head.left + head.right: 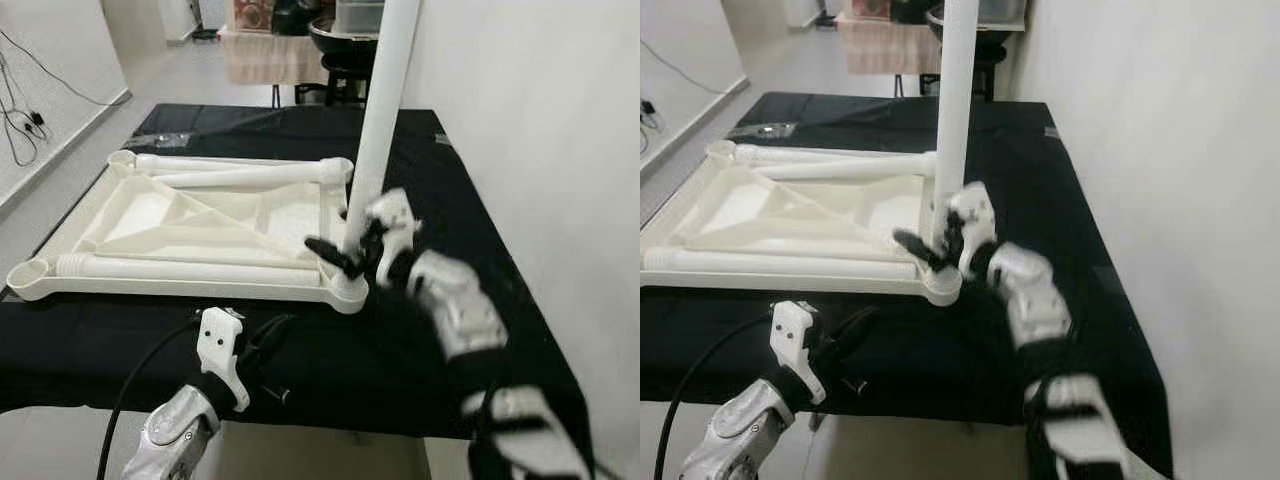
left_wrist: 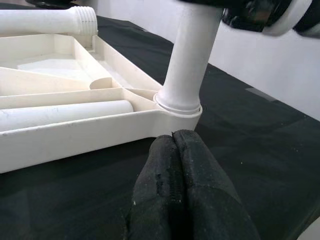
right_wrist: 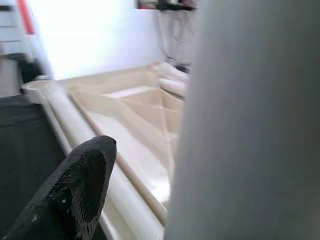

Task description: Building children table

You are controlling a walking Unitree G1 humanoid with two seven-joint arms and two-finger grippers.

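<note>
We see the white table top (image 1: 190, 225) lying upside down on a black cloth (image 1: 470, 250), with one white leg (image 1: 380, 110) standing upright in its near right corner socket. Our right gripper (image 1: 350, 255) has its fingers open around the lower part of that leg. Three more legs (image 1: 190, 268) lie inside the top. Our left gripper (image 2: 175, 185), fingers pressed together and empty, hovers near the same corner.
</note>
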